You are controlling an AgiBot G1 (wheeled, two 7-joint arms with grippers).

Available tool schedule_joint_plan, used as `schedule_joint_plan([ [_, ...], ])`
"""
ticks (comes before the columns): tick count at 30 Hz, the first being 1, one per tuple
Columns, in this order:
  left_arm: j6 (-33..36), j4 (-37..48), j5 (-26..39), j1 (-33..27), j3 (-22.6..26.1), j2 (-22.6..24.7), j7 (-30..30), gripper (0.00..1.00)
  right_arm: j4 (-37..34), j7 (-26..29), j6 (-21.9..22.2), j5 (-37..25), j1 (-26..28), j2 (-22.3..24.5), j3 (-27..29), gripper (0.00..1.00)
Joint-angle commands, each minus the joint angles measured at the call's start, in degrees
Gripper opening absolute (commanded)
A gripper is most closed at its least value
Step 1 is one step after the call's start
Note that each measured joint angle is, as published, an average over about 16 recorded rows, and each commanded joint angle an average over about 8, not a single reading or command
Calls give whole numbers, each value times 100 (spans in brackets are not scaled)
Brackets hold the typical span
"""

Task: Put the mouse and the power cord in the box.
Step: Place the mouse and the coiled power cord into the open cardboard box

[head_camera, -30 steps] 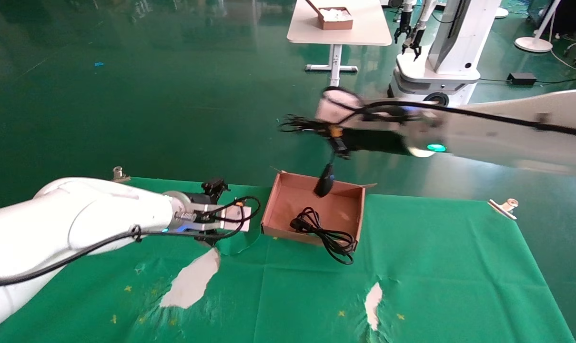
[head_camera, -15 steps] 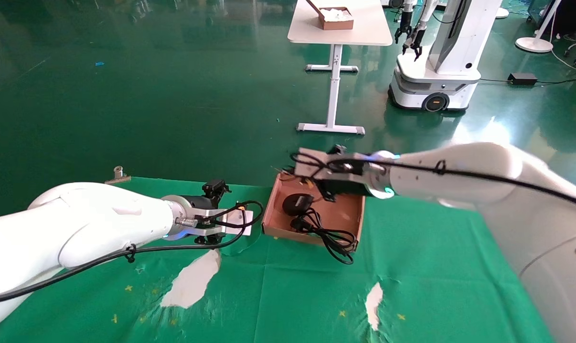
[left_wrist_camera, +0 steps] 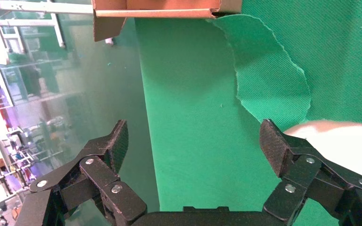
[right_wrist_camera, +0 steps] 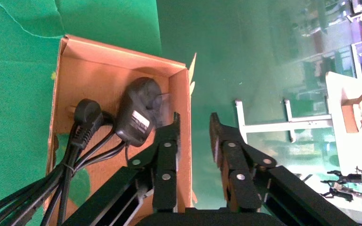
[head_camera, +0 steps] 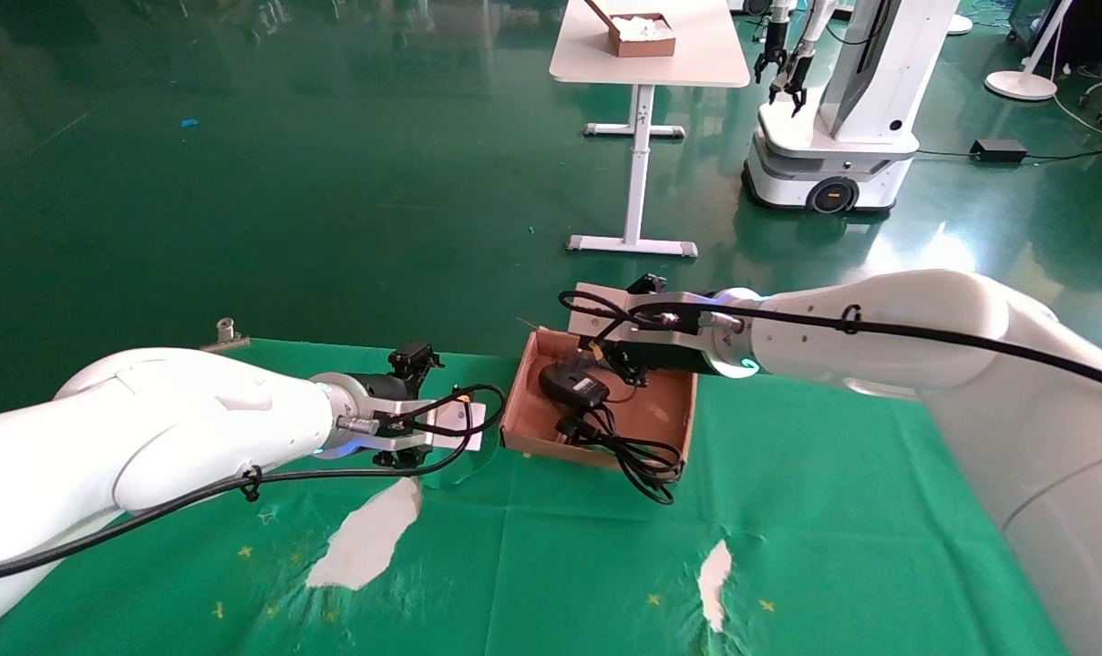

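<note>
The black mouse (head_camera: 573, 386) lies inside the reddish-brown box (head_camera: 669, 415), at its far left corner, grey label up (right_wrist_camera: 136, 117). The thick power cord (head_camera: 637, 456) lies in the box beside it, with its plug (right_wrist_camera: 87, 115) against the mouse and its loops hanging over the torn front edge. My right gripper (right_wrist_camera: 194, 121) hovers over the box's far wall (right_wrist_camera: 181, 94). Its jaws are a little apart with nothing between them. My left gripper (left_wrist_camera: 193, 136) is wide open and empty, low over the green cloth to the left of the box.
The green cloth is torn, with white patches (head_camera: 368, 538) (head_camera: 715, 574) and a loose flap (left_wrist_camera: 273, 80) near the left gripper. A metal clamp (head_camera: 230, 333) holds the cloth's far edge. Beyond the table stand a white table (head_camera: 646, 64) and another robot (head_camera: 842, 109).
My right arm came down from high above the box, where the mouse dangled from it. The mouse now lies in the box, free of the gripper. The left arm barely moved.
</note>
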Motion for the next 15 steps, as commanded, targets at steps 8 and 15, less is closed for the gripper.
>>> schedule_joint_plan([
  [8,-4,15,-20,0,-5,5,15,100,297,70,-290,429,-201,275,169,100],
  [15,-4,15,-20,0,-5,5,15,100,797,216,-771,1218,-589,769,443,100],
])
